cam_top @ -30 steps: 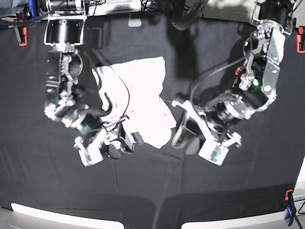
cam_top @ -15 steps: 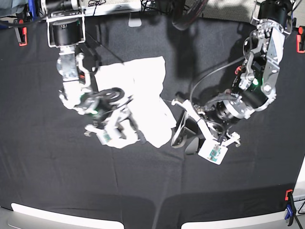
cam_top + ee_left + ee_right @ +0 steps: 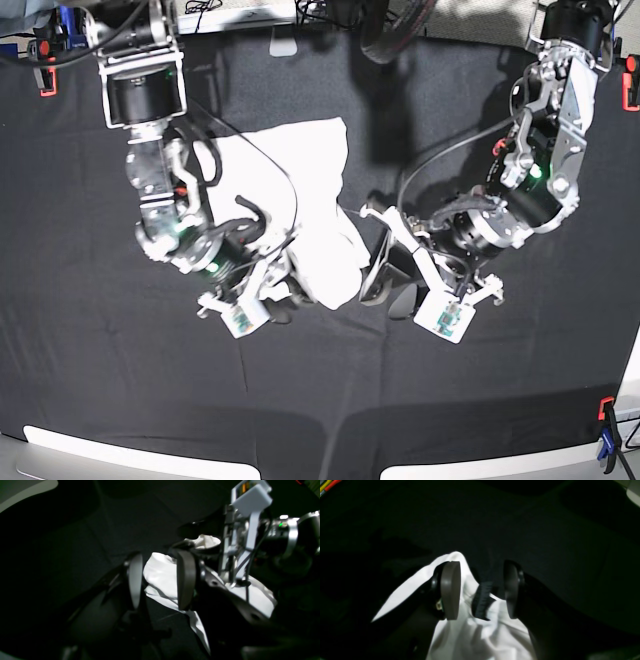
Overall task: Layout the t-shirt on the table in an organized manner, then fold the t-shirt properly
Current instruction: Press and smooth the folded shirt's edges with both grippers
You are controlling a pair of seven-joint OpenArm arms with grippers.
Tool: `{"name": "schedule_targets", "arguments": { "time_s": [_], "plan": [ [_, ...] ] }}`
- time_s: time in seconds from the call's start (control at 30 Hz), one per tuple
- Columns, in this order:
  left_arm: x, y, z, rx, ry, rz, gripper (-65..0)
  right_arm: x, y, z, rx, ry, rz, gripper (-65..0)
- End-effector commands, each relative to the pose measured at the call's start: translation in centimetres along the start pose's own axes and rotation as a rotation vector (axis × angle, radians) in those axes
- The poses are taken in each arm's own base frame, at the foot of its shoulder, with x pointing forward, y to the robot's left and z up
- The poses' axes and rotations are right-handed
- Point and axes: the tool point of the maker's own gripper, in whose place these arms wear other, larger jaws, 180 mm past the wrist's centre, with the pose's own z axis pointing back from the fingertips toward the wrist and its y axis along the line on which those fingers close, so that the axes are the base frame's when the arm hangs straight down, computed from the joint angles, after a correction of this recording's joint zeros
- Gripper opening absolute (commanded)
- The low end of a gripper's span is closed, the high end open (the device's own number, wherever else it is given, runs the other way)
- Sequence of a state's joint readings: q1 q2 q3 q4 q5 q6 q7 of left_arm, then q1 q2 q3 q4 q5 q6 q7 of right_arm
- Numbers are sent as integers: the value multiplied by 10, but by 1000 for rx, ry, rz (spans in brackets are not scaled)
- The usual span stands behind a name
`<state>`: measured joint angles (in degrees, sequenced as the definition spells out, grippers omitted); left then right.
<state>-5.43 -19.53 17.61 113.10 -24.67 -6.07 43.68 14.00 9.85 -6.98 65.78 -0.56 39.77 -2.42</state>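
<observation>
The white t-shirt (image 3: 305,190) lies crumpled, plain side up, in the middle of the black-clothed table (image 3: 500,400). My right gripper (image 3: 283,290), on the base view's left, sits at the shirt's near-left edge. In its wrist view the gripper (image 3: 480,590) is open, with white cloth (image 3: 475,635) lying under and between the fingers, not pinched. My left gripper (image 3: 385,285) hovers just right of the shirt's near corner. It is open too (image 3: 160,580), and the shirt (image 3: 162,585) shows in the gap beyond its fingers. No print is visible.
Orange clamps (image 3: 45,75) (image 3: 630,85) (image 3: 605,410) hold the black cloth at the table's edges, with a blue clamp (image 3: 608,450) at the near right. The right arm's white camera mount (image 3: 250,502) stands close behind the shirt in the left wrist view. Cables run along the back edge.
The right arm has shifted a little and come lower at the shirt's near-left edge, and that part of the shirt has bunched up. The left arm has barely moved.
</observation>
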Motion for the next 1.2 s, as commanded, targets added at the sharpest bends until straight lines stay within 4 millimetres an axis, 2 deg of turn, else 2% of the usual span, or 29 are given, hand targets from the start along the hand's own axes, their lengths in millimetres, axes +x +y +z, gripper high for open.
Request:
{"name": "schedule_targets", "arguments": {
  "time_s": [0.0, 0.07, 0.13, 0.2, 0.23, 0.3, 0.47, 0.57, 0.67, 0.8, 1.07, 1.17],
  "plan": [
    [18, 0, 2, -3, -57, -11, -434, 3, -2, -4, 0, -14, 6, -381],
    [15, 0, 2, -6, -44, -14, -434, -29, 4, -10, 6, 53, -6, -381],
    [11, -2, 1, -19, -20, -26, -434, -69, 10, -11, -3, 142, -25, -381],
    [6, -3, 1, -24, 6, -32, -435, -107, 14, -7, -13, 233, -34, -381],
    [5, -3, 1, -23, 14, -32, -435, -120, 17, -4, -7, 260, -44, -381],
    [4, -3, 1, -23, 20, -32, -434, -132, 19, -1, 0, 297, -49, -381],
    [3, -3, 1, -23, 23, -32, -435, -143, 20, 2, -2, 369, -78, -381],
    [3, -2, 1, -19, 26, -36, -435, -131, 15, -2, -16, 321, -120, -381],
    [7, -1, 1, -16, 13, -43, -435, -108, 13, -7, -5, 264, -131, -381],
    [7, 7, 2, 31, 20, -91, -435, -83, 15, -6, 36, 330, -94, -381],
    [9, 9, 2, 32, 9, -91, -435, 12, 8, 2, 23, 215, -21, -381],
    [13, 21, 4, 67, 10, -96, -434, 44, 1, 9, 1, 128, -6, -380]
  ]
}}
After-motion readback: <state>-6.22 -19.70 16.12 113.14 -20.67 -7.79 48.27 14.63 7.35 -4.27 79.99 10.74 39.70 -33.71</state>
